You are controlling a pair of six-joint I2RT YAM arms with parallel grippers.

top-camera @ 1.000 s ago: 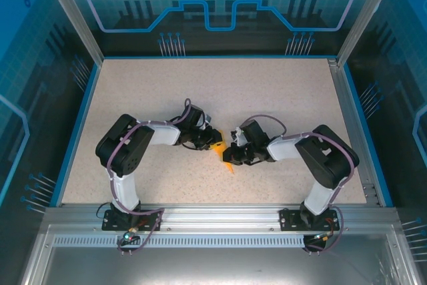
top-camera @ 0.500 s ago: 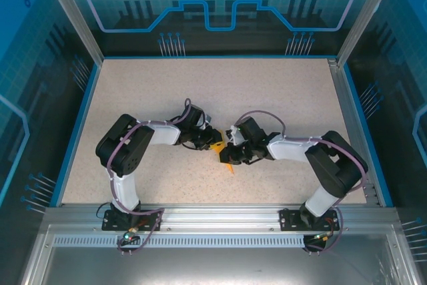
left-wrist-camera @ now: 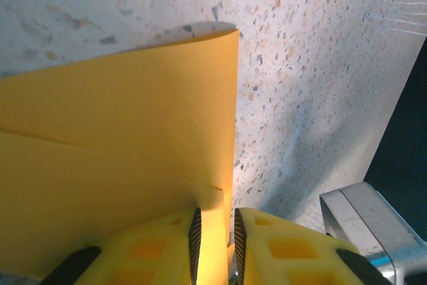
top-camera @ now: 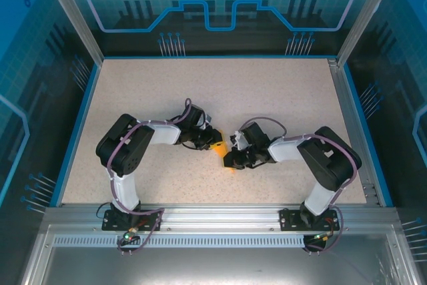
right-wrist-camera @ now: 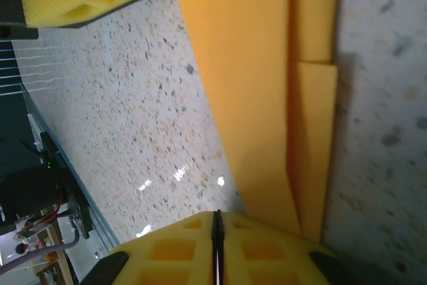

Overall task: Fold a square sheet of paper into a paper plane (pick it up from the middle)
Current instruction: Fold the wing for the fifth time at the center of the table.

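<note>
The partly folded orange paper (left-wrist-camera: 133,118) lay at the middle of the table (top-camera: 267,91), between both grippers. The left gripper (left-wrist-camera: 213,221) rested on its edge with slightly parted jaws. The right gripper (right-wrist-camera: 217,221) was pressed closed, just beside the folded layers.

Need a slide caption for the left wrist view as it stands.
Left gripper resting on the folded orange-yellow paper with its yellow fingers slightly parted, over the speckled table.
</note>
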